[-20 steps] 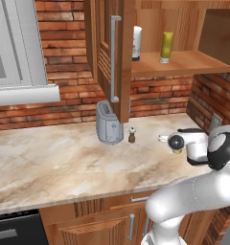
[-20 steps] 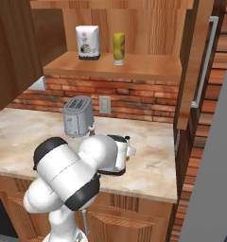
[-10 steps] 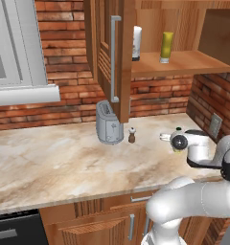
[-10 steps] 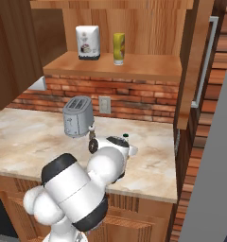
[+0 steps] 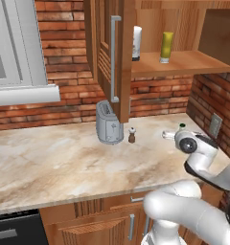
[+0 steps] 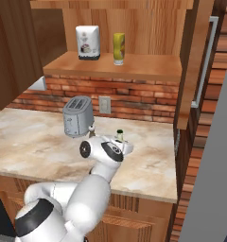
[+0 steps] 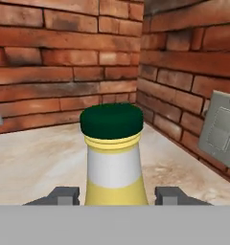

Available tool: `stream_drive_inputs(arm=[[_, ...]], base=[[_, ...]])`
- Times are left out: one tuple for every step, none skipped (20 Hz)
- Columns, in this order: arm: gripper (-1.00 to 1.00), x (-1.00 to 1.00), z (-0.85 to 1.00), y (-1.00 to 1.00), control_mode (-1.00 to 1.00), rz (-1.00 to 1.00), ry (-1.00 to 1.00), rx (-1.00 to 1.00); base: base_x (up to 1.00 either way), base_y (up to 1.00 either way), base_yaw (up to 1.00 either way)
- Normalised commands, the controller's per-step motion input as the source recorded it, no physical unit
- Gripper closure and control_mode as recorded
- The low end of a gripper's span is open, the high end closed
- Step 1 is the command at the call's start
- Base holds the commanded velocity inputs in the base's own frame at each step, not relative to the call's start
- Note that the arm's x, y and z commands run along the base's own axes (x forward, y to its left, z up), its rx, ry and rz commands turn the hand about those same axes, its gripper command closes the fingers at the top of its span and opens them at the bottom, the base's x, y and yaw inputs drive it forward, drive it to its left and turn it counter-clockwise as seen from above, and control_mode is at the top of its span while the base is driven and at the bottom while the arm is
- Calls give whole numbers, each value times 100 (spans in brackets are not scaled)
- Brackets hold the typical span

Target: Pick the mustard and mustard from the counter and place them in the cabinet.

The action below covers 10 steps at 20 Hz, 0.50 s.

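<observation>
Brick walls met in a corner behind the counter (image 5: 64, 162), a long beige marbled worktop over wooden cupboard fronts. Above it hung the cabinet (image 5: 184, 62), its slatted door (image 5: 109, 52) swung open beside the shelf. On that shelf stood a dull-yellow mustard (image 5: 166, 47) and, to its left in the left base view, a white bag (image 5: 136, 43). Below the door's edge a toaster (image 5: 109, 123) sat on the counter, with a small brown shaker (image 5: 132, 135) just to the right of the toaster.

Further right of the toaster, near the corner, the arm reached low over the worktop, its wrist bent toward the wall. The gripper (image 7: 116, 196) sat level with the neck of the green-capped mustard (image 7: 112, 158), a finger (image 7: 64, 195) on each side of the bottle just under its white band, jaws open with a gap on each side of it. That bottle stood upright on the counter, its dark green cap (image 6: 119, 133) peeking above the hand in the right base view. A wall outlet (image 7: 221, 134) lay on the side wall beyond it.
</observation>
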Motion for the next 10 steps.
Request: stream_drive_inputs(arm=[[100,-49,100,4,-100,9,0,0],[100,-51,100,1,-100,9,0,0],[100,-50,100,0,-100,9,0,0],[100,-49,100,0,-100,10,0,0],[100,-53,100,0,-100,10,0,0],[100,-54,100,0,-100,9,0,0],[100,-52,100,0,-100,9,1,0],[100,-53,100,0,-100,10,3,0],[100,-52,100,0,-100,10,4,0],[100,-55,100,0,-100,10,3,0]], base=[[0,0,0],[0,0,0],[0,0,0],[0,0,0],[0,0,0],[0,0,0],[0,0,0],[0,0,0],[0,0,0],[0,0,0]])
